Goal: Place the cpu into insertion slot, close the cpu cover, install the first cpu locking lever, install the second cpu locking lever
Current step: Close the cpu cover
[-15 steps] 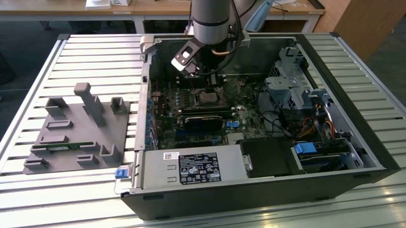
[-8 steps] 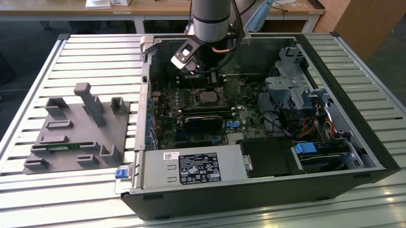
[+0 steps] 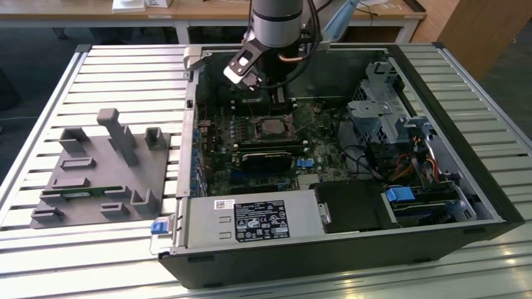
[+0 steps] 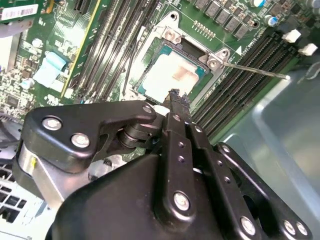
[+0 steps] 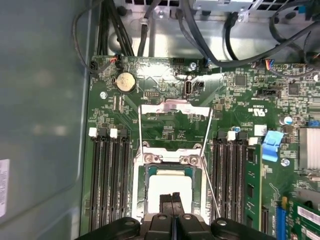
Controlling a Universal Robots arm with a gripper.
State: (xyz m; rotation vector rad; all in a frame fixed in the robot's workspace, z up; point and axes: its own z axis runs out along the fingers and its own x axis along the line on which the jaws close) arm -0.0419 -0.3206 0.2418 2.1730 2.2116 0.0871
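Small flat silvery-grey square cpu (image 5: 170,186) seated in the dark, metal-rimmed insertion slot (image 5: 139,195) on the green circuit board (image 5: 150,80). Thin silvery frame of the cpu cover (image 5: 175,106) swung open beyond the slot. Directly above the chip, black end effector (image 5: 172,199), fingertips pressed together, holding nothing. All inside an open black computer case (image 3: 332,255) on the slatted table (image 3: 124,68).
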